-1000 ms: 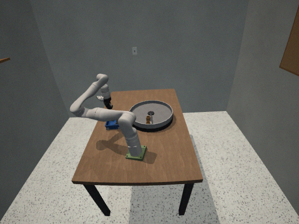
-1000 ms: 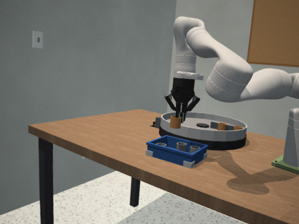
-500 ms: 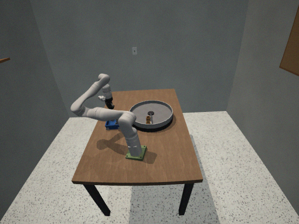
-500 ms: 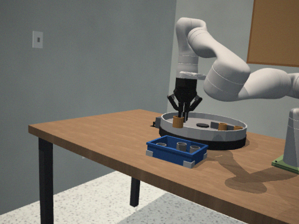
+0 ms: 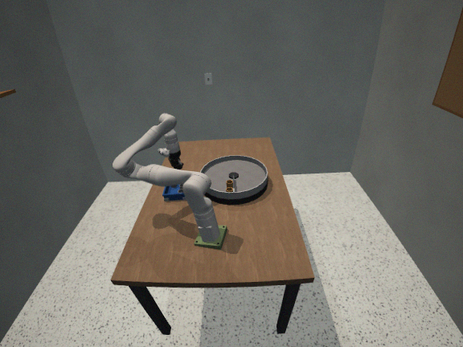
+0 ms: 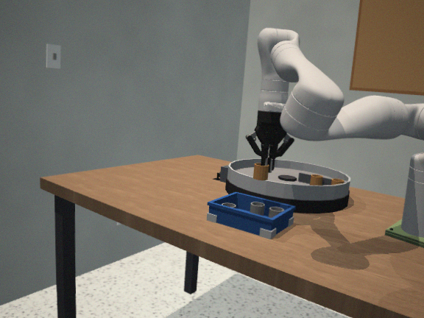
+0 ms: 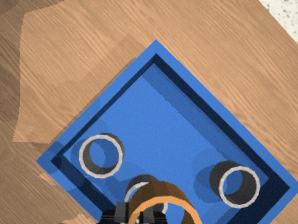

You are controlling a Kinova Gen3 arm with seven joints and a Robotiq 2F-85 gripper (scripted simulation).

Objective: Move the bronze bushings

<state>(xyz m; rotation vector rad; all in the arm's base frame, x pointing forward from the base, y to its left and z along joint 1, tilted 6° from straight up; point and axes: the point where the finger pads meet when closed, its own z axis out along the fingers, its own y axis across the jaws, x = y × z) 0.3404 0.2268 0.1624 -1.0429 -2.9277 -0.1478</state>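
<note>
The black two-finger gripper (image 6: 269, 162) points straight down and is closed on the wall of a short bronze-coloured cylindrical bushing (image 6: 261, 171), one finger inside the bore and one outside. The bushing hangs upright, open end down. The wrist view shows it above the blue rectangular plastic crate (image 6: 241, 218), not yet over the turntable; in the exterior view it merely lines up with the turntable's rim.

Risks from here, as a judgement:
- The hold is on a thin wall at one side of the sleeve. A quick swing could let the sleeve pivot in the fingers and arrive tilted, so that it tips over on release.
- A low transfer could strike the raised grey rim of the round turntable (image 6: 319, 191).
- A release too near the centre would place the sleeve on the dark hub (image 6: 287, 177) and not on the grey disc (image 5: 249, 173).
- A set-down close to the two bronze bushings (image 6: 316, 179) already upright on the disc could knock them over.

The crate lies near the table's left edge, just beside the turntable, and contains three grey steel bushings (image 6: 257, 207), which are to remain there. The turntable occupies the far half of the wooden table (image 6: 147, 191). The white arm (image 6: 313, 103) rises from a green base plate (image 5: 222, 242) nearer the front edge; its forearm passes over the crate in the top view and hides most of it
</note>
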